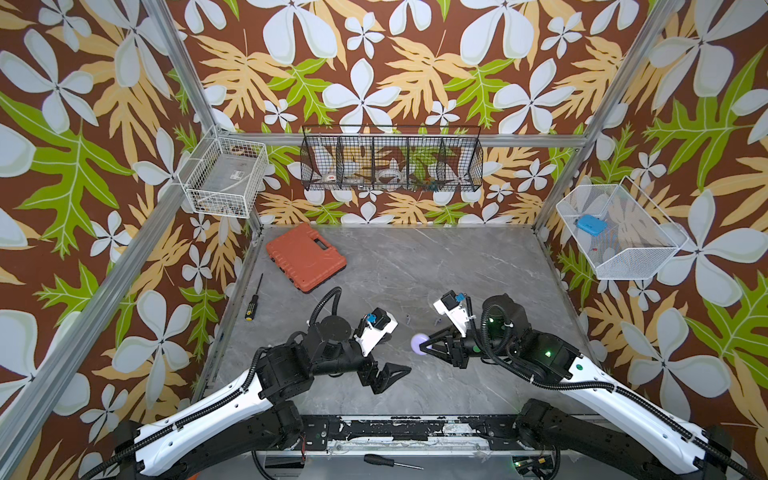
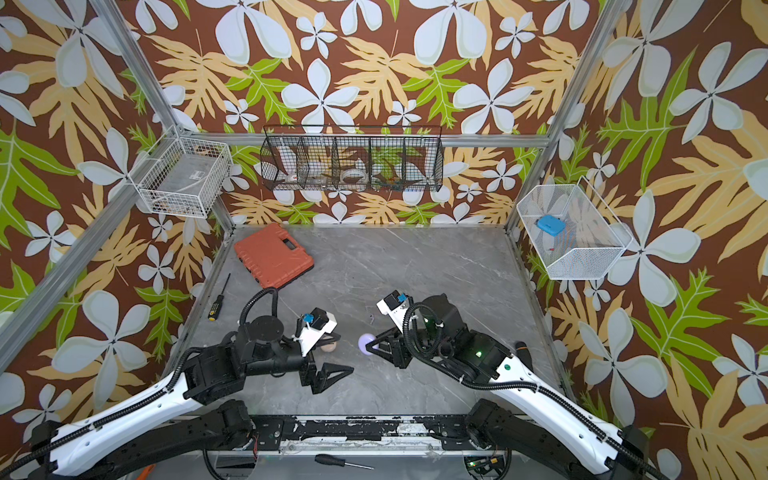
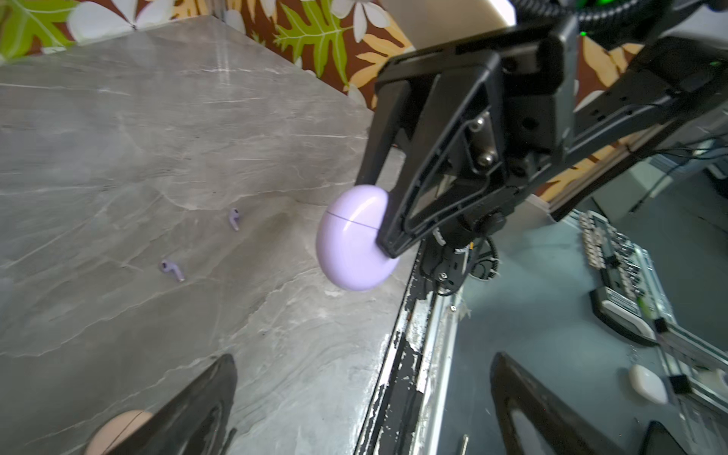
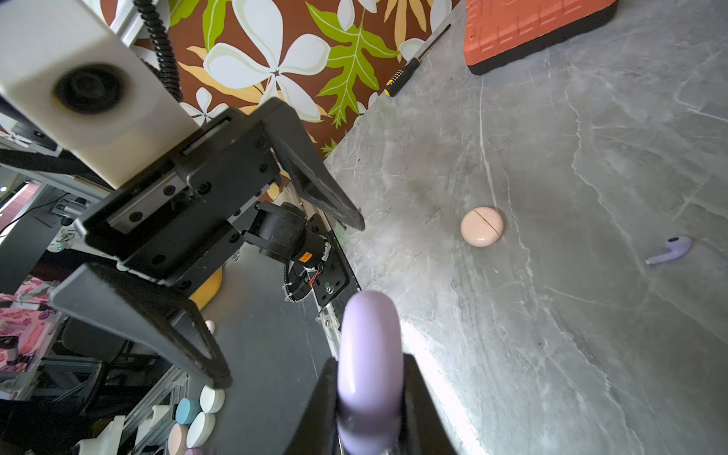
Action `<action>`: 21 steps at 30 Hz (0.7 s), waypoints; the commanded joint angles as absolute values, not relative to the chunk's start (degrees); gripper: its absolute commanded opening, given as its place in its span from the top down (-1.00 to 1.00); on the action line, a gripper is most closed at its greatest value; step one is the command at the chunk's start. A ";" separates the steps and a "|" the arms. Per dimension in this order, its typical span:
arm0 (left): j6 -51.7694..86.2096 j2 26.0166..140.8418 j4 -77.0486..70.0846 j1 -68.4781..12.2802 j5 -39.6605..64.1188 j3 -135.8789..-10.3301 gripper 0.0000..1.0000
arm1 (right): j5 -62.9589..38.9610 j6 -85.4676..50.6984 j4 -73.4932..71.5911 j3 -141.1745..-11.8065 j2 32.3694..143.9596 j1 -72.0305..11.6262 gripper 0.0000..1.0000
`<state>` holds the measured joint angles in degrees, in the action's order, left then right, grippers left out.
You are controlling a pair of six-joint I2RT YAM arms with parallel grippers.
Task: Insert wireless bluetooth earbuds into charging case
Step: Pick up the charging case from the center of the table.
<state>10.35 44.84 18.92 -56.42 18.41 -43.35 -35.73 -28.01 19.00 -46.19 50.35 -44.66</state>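
Left wrist view: right gripper (image 3: 376, 216) clamps lavender case (image 3: 346, 244), seam outward, likely for opening.
Left gripper (image 1: 395, 375): apart, empty, facing it.

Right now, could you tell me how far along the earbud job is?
Done: nothing yet. Two lavender earbuds lie loose on the table, and the pink case sits shut. In hand: the right gripper clamps the lavender case, lid closed; the left gripper is open and empty. Left: opening the case and seating both buds.

Earbuds (image 3: 234, 219) lie on the table (image 1: 415, 270) behind the case (image 1: 417, 341) (toolbox (image 1: 305, 257) rear-left).
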 commanded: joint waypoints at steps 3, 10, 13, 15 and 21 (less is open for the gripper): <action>10.28 45.51 15.91 -55.99 27.61 -42.41 -1.00 | -38.40 -26.37 19.18 -47.76 49.28 -44.73 1.00; 9.57 46.15 14.43 -55.79 28.89 -41.36 -0.96 | -42.12 -26.81 17.58 -48.24 48.59 -44.68 1.00; 9.88 46.22 13.53 -55.55 30.39 -41.42 -0.94 | -42.92 -27.09 17.19 -48.42 48.81 -44.69 1.00; 10.17 46.71 12.81 -55.48 32.60 -41.48 -0.92 | -43.79 -27.42 16.71 -48.38 48.94 -44.78 1.00; 10.63 47.81 11.68 -55.53 34.82 -41.18 -0.80 | -45.35 -27.83 15.58 -48.35 49.82 -44.74 1.00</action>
